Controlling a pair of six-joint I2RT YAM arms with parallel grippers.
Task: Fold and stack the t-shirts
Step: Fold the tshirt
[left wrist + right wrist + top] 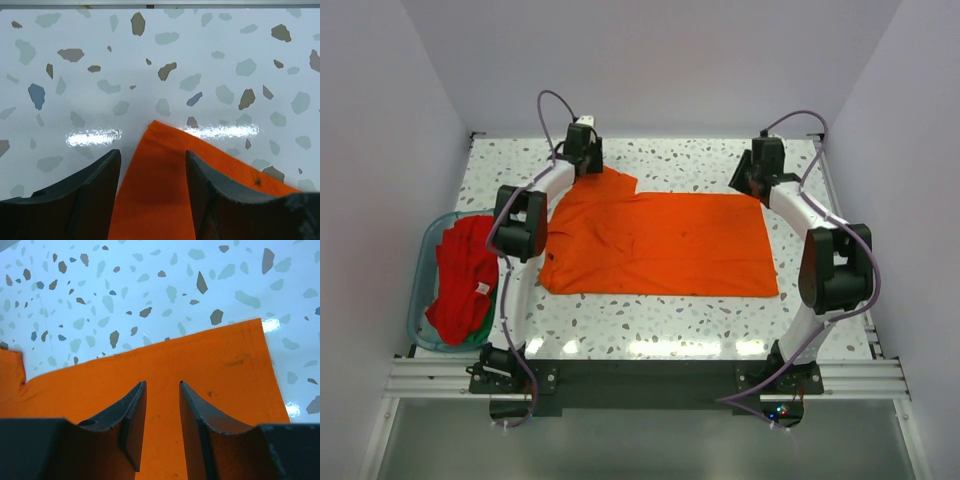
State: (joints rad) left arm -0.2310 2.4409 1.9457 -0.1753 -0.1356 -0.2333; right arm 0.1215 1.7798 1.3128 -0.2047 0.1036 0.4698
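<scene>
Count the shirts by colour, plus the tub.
Orange shirt: 1
Red shirt: 1
Green shirt: 1, only an edge shows beneath the red
Teal tub: 1
Total: 4

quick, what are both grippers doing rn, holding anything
Left gripper: open, fingers either side of a corner of the orange t-shirt, not gripping it.
Right gripper: open above the same shirt, holding nothing.

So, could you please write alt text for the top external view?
An orange t-shirt lies spread on the speckled table, with the left tool at its far-left sleeve and the right tool at its far-right corner. A teal tub at left holds red cloth.
</scene>
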